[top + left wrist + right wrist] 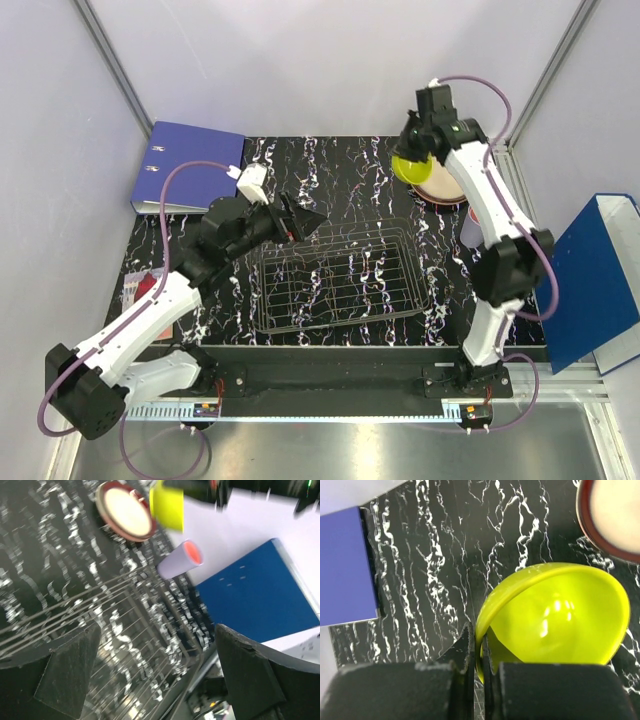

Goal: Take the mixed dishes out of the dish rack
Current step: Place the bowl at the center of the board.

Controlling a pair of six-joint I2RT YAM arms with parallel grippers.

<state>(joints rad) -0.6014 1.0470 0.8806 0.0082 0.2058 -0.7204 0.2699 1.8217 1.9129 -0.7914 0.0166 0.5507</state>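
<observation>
The black marbled table (340, 165) spreads under both arms. On it lies the wire dish rack (340, 275), just below and ahead of the left pincer (305, 222). That pincer's jaws stand wide apart with nothing between them. In the left wrist view the rack's wires run across the gap between its two dark fingers (65, 675). From the right pincer (415, 150) the rack is well apart, to its left and nearer the bases.

A blue binder (190, 165) lies flat to the left of the left pincer, farther from the bases. A second blue binder (590, 280) stands past the table's edge, well to the right of the right pincer.

The red-rimmed beige plate (445, 188) rests on the table just beside the right pincer, slightly to its right. The yellow-green bowl (555, 620) is held by the right pincer, roughly upright. The jaws are pinched tight on its rim, one finger inside the bowl and one outside. The lavender cup (181, 560) sits near the plate, closer to the bases than the right pincer, beside that arm.
</observation>
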